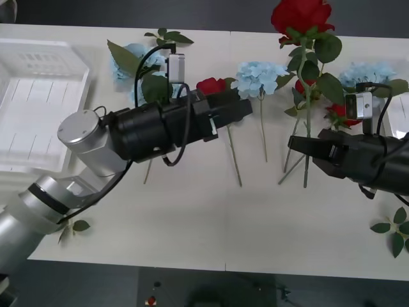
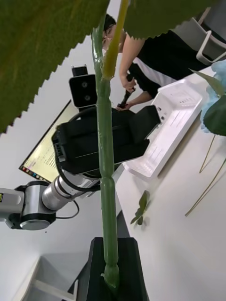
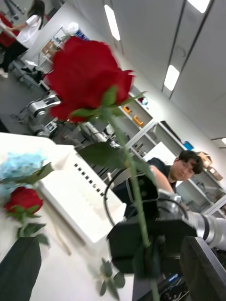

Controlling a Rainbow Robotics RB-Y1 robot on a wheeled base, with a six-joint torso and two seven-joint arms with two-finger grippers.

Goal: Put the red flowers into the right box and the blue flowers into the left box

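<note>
**Right claw holds a rose upright above the worktop**

From my station I see the right claw [image 1: 305, 148] clenched on the thin green stem of one artificial red rose [image 1: 301, 18], which stands upright, its bloom raised high toward the far edge; in the right wrist view that stem [image 2: 107, 178] rises straight from between the black fingers [image 2: 113, 268]. The left claw [image 1: 246, 109] hovers over the middle of the white worktop [image 1: 192, 217], its fingers [image 3: 19, 268] spread apart and grasping nothing; another red rose [image 1: 211, 85] lies just beside it. Pale sky-blue hydrangea-like flower clusters lie along the far side: one behind the left arm [image 1: 131, 64], one at centre [image 1: 259, 77], one toward the right [image 1: 365, 73]. The white slotted plastic tray [image 1: 38, 96] sits at the left end, empty; a thin white box rim [image 1: 399, 118] shows at the right edge. Loose green leaf sprigs [image 1: 393, 230] lie near the right front.
</note>
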